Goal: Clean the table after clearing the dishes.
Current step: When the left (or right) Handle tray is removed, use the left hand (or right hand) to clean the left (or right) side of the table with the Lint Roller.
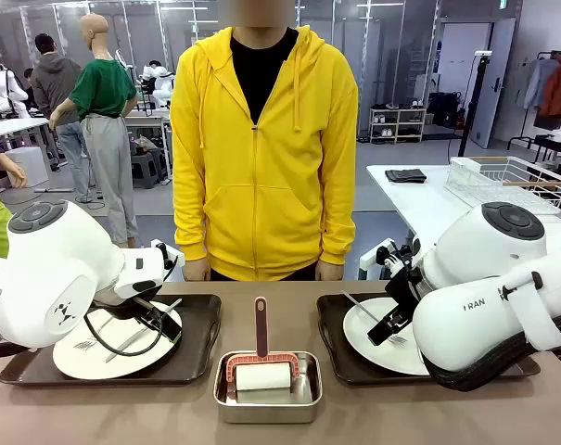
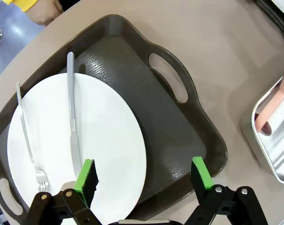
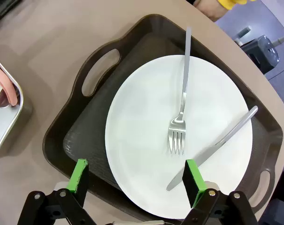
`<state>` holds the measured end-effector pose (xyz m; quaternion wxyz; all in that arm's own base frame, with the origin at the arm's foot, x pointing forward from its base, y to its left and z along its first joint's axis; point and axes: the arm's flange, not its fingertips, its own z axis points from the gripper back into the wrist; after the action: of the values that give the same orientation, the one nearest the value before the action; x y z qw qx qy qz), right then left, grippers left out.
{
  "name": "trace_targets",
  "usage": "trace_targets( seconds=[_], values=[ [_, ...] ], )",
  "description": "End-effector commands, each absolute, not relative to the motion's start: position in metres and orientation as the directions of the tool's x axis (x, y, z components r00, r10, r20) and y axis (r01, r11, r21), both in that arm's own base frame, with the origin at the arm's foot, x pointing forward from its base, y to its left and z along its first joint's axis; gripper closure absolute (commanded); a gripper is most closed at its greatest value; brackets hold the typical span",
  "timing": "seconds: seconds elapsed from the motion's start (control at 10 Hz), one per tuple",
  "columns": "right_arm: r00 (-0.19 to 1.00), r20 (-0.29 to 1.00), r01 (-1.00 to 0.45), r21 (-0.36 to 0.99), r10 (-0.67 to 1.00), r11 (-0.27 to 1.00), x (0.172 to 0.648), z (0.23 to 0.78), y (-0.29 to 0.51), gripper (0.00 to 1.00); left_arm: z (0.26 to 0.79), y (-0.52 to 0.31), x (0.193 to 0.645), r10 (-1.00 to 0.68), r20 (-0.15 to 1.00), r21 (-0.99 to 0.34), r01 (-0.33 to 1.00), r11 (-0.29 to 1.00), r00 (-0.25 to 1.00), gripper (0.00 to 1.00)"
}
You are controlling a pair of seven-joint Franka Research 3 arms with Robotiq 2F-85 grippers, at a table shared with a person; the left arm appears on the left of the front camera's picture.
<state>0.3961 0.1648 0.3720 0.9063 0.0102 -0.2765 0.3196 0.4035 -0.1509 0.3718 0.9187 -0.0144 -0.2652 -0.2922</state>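
The left gripper [image 2: 144,174] is hung over the near side of the left tray [image 2: 179,136], its jaws spread wide and nothing held between them. One green pad is seen above the rim of the left plate [image 2: 104,136], just beside the near end of the left knife [image 2: 72,117], and the other above bare tray floor; neither pad touches anything. The left fork [image 2: 26,136] is laid alongside the knife on the same plate. On the other side the right gripper [image 3: 136,178] is likewise spread wide and empty, poised over the near part of the right tray [image 3: 85,136]. One pad is placed over the tray's edge, the other over the right plate [image 3: 146,126] close to the tip of the right knife [image 3: 217,145]. The right fork [image 3: 181,108] is laid with its tines toward the gripper. Both trays are set on the table [image 1: 401,413], well apart. Between them a steel pan [image 1: 266,414] is stood at the near edge, with a red-framed roller [image 1: 263,375] laid inside. At the far edge, a person's hands [image 1: 197,269] are held down by the tabletop.
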Motion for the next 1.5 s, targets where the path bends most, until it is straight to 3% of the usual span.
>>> trace_targets(
  seconds=[0.0, 1.1, 1.2, 1.4],
  values=[
    [0.643, 0.508, -0.585, -0.158, 0.573, 0.796, 0.396, 0.372, 0.165, 0.0, 0.372, -0.151, 0.403, -0.53, 0.496, 0.129, 0.545, 0.829, 0.688, 0.0],
    [0.643, 0.507, -0.585, -0.159, 0.574, 0.795, 0.396, 0.372, 0.164, 0.0, 0.372, -0.151, 0.403, -0.53, 0.496, 0.129, 0.545, 0.828, 0.688, 0.0],
    [0.668, 0.501, -0.585, -0.104, 0.55, 0.805, 0.409, 0.384, 0.159, 0.0, 0.386, -0.147, 0.414, -0.558, 0.453, 0.166, 0.55, 0.819, 0.695, 0.0],
    [0.682, 0.514, -0.603, -0.008, 0.52, 0.798, 0.426, 0.404, 0.149, 0.0, 0.41, -0.139, 0.422, -0.548, 0.444, 0.091, 0.573, 0.815, 0.709, 0.0]
  ],
)
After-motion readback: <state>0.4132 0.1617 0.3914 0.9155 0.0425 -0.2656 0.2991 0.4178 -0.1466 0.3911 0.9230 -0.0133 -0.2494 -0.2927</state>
